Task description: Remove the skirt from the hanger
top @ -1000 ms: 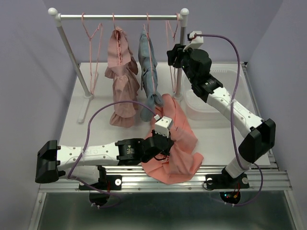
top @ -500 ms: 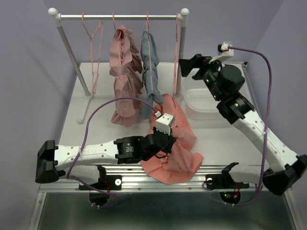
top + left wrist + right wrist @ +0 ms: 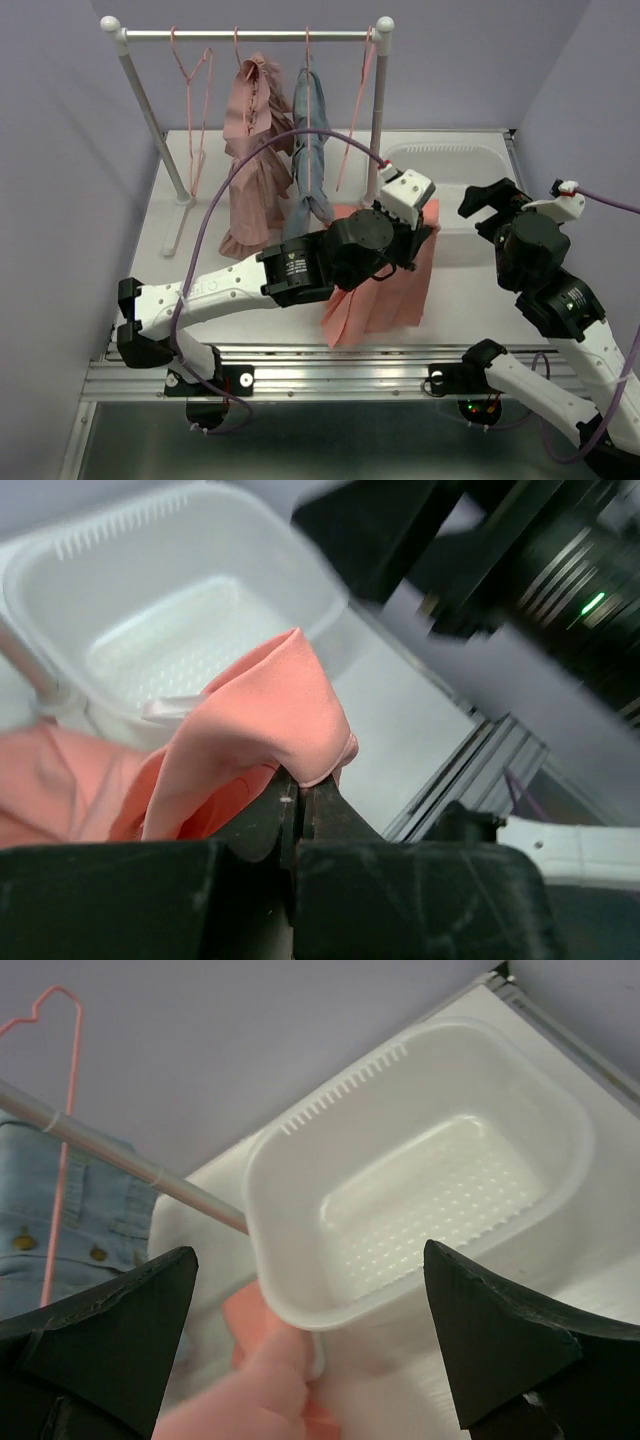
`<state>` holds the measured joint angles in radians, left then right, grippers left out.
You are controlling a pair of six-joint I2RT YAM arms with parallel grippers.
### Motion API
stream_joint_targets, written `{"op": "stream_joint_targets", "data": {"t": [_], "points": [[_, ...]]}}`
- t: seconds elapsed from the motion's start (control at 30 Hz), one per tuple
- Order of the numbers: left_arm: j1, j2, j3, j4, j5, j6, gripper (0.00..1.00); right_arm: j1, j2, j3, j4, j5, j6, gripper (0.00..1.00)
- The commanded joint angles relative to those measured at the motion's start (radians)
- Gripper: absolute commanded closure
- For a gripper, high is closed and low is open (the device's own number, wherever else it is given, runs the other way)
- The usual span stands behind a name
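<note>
The salmon skirt [image 3: 385,290] hangs free of the hanger from my left gripper [image 3: 425,225], which is lifted above the table beside the white basket. In the left wrist view the jaws of the left gripper [image 3: 300,780] are shut on a fold of the skirt [image 3: 250,710]. The thin pink hanger [image 3: 352,140] hangs bare at the right end of the rail and also shows in the right wrist view [image 3: 60,1110]. My right gripper [image 3: 488,200] is open and empty to the right of the basket. In its own view the right gripper [image 3: 310,1360] faces the basket, with the skirt [image 3: 260,1380] blurred below.
The white perforated basket [image 3: 450,160] stands at the back right and also shows in both wrist views [image 3: 60,570] [image 3: 300,1160]. The rack rail [image 3: 250,35] carries a dusty-pink ruffled garment [image 3: 250,160], a denim garment [image 3: 310,150] and another bare pink hanger [image 3: 195,110].
My left arm has lifted the skirt off the table and swung it right toward the basket. My right arm has drawn back from the rail to the right side.
</note>
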<state>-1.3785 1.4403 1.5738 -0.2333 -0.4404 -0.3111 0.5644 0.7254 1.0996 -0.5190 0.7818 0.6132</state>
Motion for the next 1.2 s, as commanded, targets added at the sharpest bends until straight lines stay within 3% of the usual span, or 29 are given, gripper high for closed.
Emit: {"op": "stream_joint_targets", "data": {"t": [0.0,0.1,0.13,0.2,0.37,0.5,0.67,0.87,1.17], "points": [[0.004,0.102,0.448,0.078,0.045,0.246,1.0,0.005,-0.043,-0.015,-0.15,0.131,0.071,0.0],[0.015,0.274,0.728,0.019,0.045,0.355,1.0,0.005,-0.066,-0.009,-0.161,0.148,0.072,0.0],[0.024,0.311,0.884,0.017,0.026,0.383,1.0,0.005,-0.07,-0.007,-0.164,0.157,0.072,0.0],[0.036,0.38,0.956,0.11,-0.003,0.469,1.0,0.005,-0.08,-0.004,-0.171,0.178,0.079,0.0],[0.12,0.358,0.787,0.564,0.075,0.555,1.0,0.005,-0.095,0.0,-0.171,0.226,0.065,0.0],[0.253,0.524,0.968,0.647,0.164,0.439,1.0,0.005,-0.113,-0.004,-0.164,0.252,0.066,0.0],[0.39,0.684,0.968,0.931,0.337,0.325,1.0,0.005,-0.159,-0.055,-0.076,0.214,-0.031,0.0],[0.458,0.853,1.01,0.94,0.388,0.205,1.0,0.005,-0.187,-0.092,-0.016,0.088,-0.09,0.0],[0.458,0.859,0.861,0.867,0.351,0.244,1.0,0.005,-0.132,-0.13,-0.009,0.045,-0.082,0.0]]}}
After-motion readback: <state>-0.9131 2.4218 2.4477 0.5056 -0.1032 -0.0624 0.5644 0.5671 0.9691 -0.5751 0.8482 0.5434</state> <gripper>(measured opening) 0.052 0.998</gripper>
